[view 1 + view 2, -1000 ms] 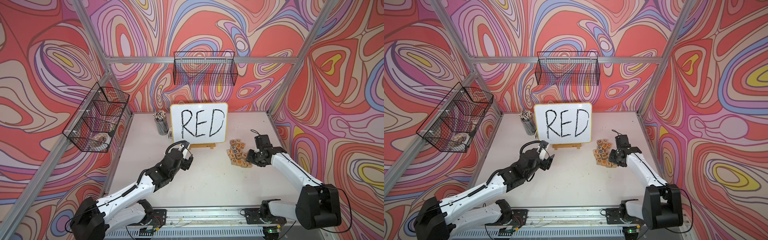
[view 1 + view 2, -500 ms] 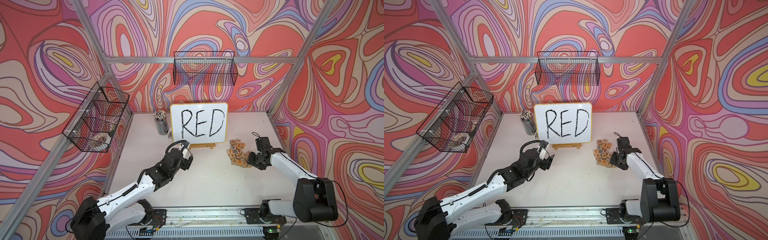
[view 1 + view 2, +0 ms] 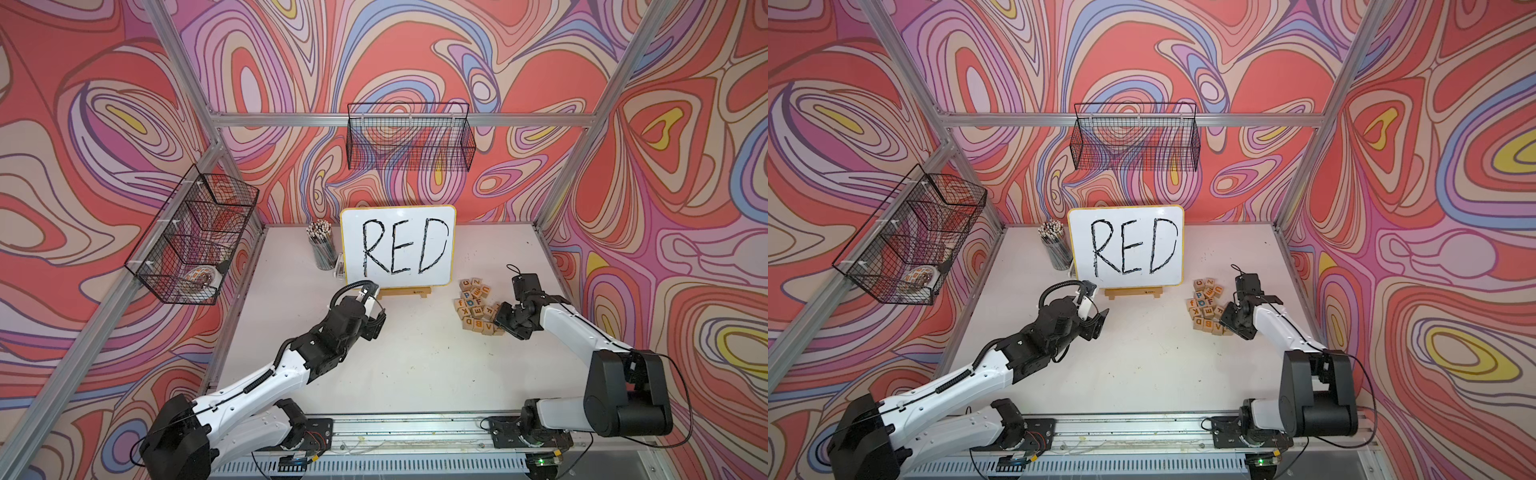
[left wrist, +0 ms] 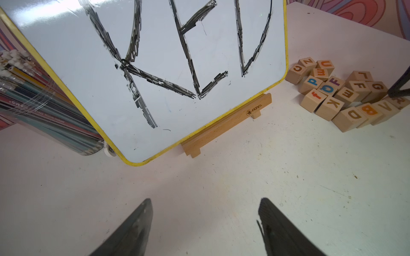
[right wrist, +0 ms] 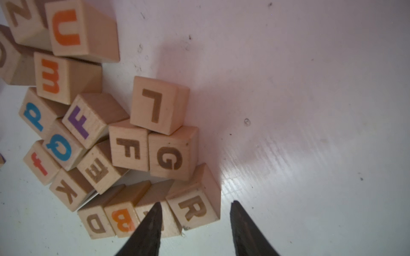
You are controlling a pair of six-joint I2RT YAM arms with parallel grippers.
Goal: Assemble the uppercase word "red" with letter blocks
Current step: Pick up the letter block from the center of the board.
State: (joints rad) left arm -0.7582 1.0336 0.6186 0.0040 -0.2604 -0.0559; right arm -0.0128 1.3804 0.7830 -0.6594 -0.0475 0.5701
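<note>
The letter blocks lie in a pile (image 3: 478, 305) of light-wood cubes on the right of the table. In the right wrist view the R block (image 5: 195, 210) sits at the pile's near corner, the D block (image 5: 95, 222) three cubes along the same row, and the E block (image 5: 96, 171) further in. My right gripper (image 5: 197, 202) is open, its fingers either side of the R block, with a gap showing on one side. My left gripper (image 4: 205, 199) hangs open over bare table in front of the whiteboard, nothing between its fingers. The left wrist view also shows the D block (image 4: 352, 114) and the E block (image 4: 346, 94).
A yellow-rimmed whiteboard (image 3: 397, 247) with handwritten RED stands on a wooden stand (image 4: 226, 126) at the back centre. A cup of pencils (image 3: 322, 249) stands to its left. Wire baskets hang on the back wall (image 3: 409, 137) and left wall (image 3: 195, 237). Cubes with other letters crowd around R.
My right gripper has dropped lower at the pile's near right corner and its jaws have widened a little. The left arm has not moved.
</note>
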